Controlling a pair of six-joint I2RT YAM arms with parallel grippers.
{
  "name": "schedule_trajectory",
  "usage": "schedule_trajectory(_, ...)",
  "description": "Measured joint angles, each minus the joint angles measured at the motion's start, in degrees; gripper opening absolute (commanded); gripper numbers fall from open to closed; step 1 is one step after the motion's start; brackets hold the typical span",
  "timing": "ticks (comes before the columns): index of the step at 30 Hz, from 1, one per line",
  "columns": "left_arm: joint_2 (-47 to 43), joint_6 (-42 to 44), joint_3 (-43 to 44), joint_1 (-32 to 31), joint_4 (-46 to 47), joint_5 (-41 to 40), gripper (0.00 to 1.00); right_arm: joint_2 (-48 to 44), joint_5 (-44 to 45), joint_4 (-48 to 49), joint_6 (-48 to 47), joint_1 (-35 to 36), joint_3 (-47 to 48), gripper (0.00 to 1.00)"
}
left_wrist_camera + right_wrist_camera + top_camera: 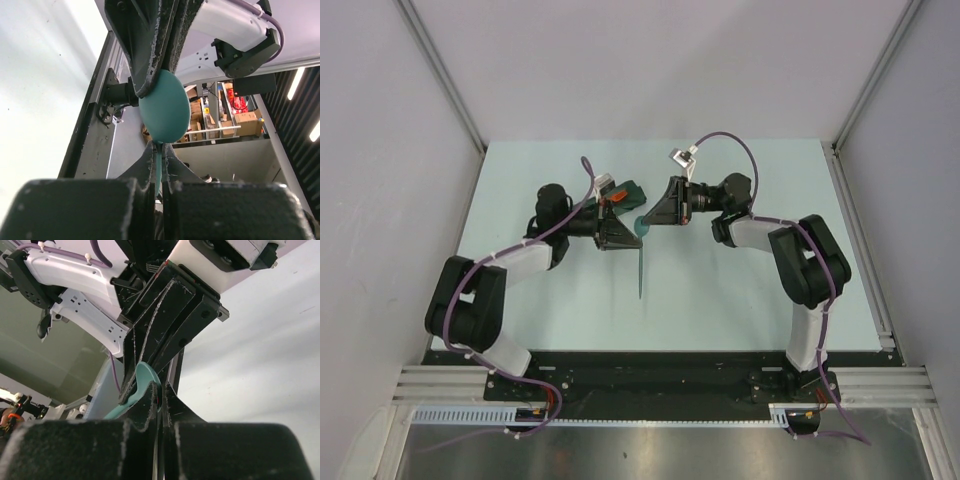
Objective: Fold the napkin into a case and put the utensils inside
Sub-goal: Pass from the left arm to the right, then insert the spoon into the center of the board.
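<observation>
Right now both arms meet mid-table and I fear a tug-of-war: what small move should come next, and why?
Probably open one gripper before either arm pulls away: the left gripper and the right gripper both look shut on the same teal spoon. Which should release, I cannot tell.

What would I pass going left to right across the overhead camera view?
In order: left arm's black elbow → left claw → teal plastic spoon, pinched by both claws → right claw → right arm's black elbow.
</observation>
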Motion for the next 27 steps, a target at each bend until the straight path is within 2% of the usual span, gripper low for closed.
schedule_trajectory(1, 0.04, -0.46, 0.00, 0.07, 0.24, 0.00, 0.25, 0.09, 0.07, 0.11, -0.09, 0.00, 0.02, 0.00)
schedule_trajectory(2, 0.04, -0.85, 0.00, 0.26, 0.39, -0.13, 0.32, 0.11, 0.20, 0.17, -0.37, -0.02, 0.02, 0.00)
schedule_trajectory(4, -0.02, -0.59, 0.02, 1.36, -0.09, -1.09, 0.41, 0.11, 1.44, -0.50, -1.22, -0.31, 0.02, 0.00)
schedule_trajectory(7, -1.31, 4.44, 0.02, 7.04, -8.48, -7.67, 0.42, -0.04, 5.42, -5.42, -4.63, -1.18, 0.02, 0.00)
schedule_trajectory(9, -2.14, 9.60, 1.05, 11.82, -16.65, -13.68, 0.41, -0.39, 8.94, -11.54, -8.15, -2.12, 0.13, 0.00)
schedule_trajectory(12, -2.62, 16.85, 5.27, 17.00, -29.38, -26.47, 0.31, -0.66, 16.28, -23.28, -13.77, -3.74, 1.75, 0.00)
schedule_trajectory(14, -2.89, 19.45, 7.32, 17.53, -34.07, -33.57, 0.20, -0.68, 24.41, -31.87, -17.66, -4.59, 3.61, 0.00)
schedule_trajectory(17, -2.47, 22.08, 10.32, 17.03, -39.93, -42.36, 0.11, -0.52, 37.16, -42.45, -21.31, -5.22, 7.34, 0.00)
schedule_trajectory(21, 2.08, 23.85, 14.25, 17.66, -42.80, -48.15, 0.06, 1.75, 50.27, -49.96, -24.68, -5.09, 14.36, 0.00)
schedule_trajectory(27, 10.80, 25.75, 16.61, 19.43, -45.77, -53.29, 0.05, 8.20, 62.42, -56.08, -30.36, -4.35, 23.69, 0.00)
